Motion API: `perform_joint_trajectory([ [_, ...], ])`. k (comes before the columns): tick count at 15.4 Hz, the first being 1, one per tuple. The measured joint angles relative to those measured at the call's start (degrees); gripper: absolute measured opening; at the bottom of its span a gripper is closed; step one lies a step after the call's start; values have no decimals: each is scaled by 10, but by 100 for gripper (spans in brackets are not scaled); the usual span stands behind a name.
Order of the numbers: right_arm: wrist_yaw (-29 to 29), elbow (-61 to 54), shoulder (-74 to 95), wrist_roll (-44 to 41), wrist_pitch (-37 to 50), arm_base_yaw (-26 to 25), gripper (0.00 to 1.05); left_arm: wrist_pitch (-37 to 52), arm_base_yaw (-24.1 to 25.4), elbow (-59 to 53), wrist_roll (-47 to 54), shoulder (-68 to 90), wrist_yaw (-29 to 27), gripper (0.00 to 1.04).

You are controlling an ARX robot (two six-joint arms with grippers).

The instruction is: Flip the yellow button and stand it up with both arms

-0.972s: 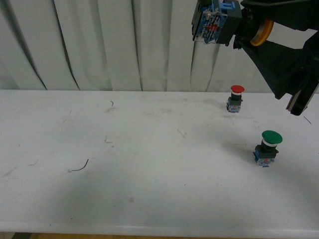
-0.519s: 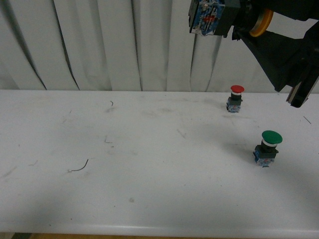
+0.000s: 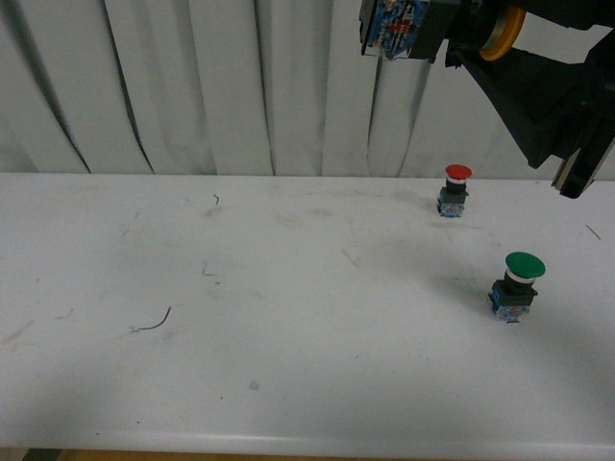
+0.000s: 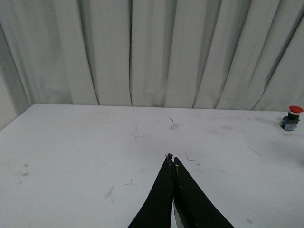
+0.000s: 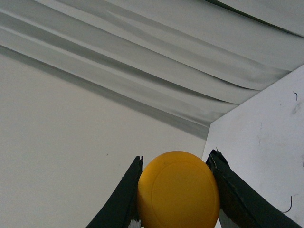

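My right claw [image 5: 176,157] grips the yellow button [image 3: 408,24] by its body, high above the table [image 3: 288,317] — my left claw [image 4: 171,158] hangs clenched, fingers pressed together.

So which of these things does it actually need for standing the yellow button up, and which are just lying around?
Part of the job:
yellow button, held up in the air
right arm, jaws shut on the button's body
left arm, jaws shut, holding nothing

Just lying about:
red button
green button
dark thread scrap on the table
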Motion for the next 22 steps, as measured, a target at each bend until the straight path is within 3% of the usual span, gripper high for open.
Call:
perform_joint_trajectory([
  [7, 2, 0, 0, -15, 0, 5, 36, 2, 1, -22, 0, -19, 0, 5],
  [10, 45, 6, -3, -110, -3, 9, 36, 3, 1, -22, 0, -19, 0, 43],
  [12, 114, 38, -14, -229, -5, 2, 36, 3, 1, -22, 0, -19, 0, 66],
  [15, 221, 69, -12, -450, -101, -33, 36, 2, 1, -22, 0, -19, 0, 100],
  [18, 310, 98, 14, -609, -146, -66, 36, 3, 1, -22, 0, -19, 0, 98],
  [22, 377, 149, 59, -686, -238, -87, 36, 3, 1, -22, 0, -19, 0, 98],
])
